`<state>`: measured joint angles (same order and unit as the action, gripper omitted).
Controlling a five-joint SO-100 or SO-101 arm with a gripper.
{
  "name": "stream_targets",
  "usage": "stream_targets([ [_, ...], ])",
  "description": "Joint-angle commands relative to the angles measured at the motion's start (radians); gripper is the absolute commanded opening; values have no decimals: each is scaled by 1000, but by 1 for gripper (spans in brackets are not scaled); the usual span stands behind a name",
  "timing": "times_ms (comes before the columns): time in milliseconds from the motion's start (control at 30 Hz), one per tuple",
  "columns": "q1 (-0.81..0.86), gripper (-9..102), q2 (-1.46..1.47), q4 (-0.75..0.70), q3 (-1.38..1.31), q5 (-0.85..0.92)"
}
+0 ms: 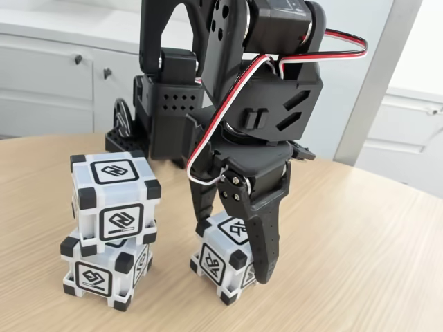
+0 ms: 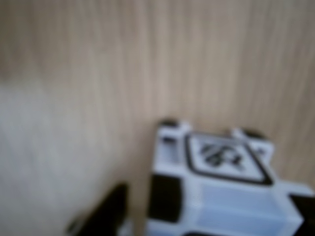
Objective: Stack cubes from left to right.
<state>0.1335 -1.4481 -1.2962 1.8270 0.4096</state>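
The black arm (image 1: 228, 83) bends steeply down (jaws spread, tips low).

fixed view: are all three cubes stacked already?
No. Only two are stacked: the top cube sits on the bottom cube, while the third cube stands alone on the table, with the gripper around it.

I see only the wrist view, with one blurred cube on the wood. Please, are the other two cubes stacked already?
Observer: Yes. In the fixed view the upper cube sits on the lower cube, slightly turned.
Operator: Where is that stack from my cube?
Observer: Left of the third cube, apart from it.
Operator: Is the gripper around my cube?
Observer: The gripper straddles it, one finger on each side; whether it grips, I cannot tell.
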Motion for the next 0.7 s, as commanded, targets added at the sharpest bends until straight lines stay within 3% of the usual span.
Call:
stream_targets([
  [0,8,29,-2,-6,-34,-5],
  [433,8,16,-21,-8,-34,-12],
  [667,8,15,-25,-25,-37,-21],
])
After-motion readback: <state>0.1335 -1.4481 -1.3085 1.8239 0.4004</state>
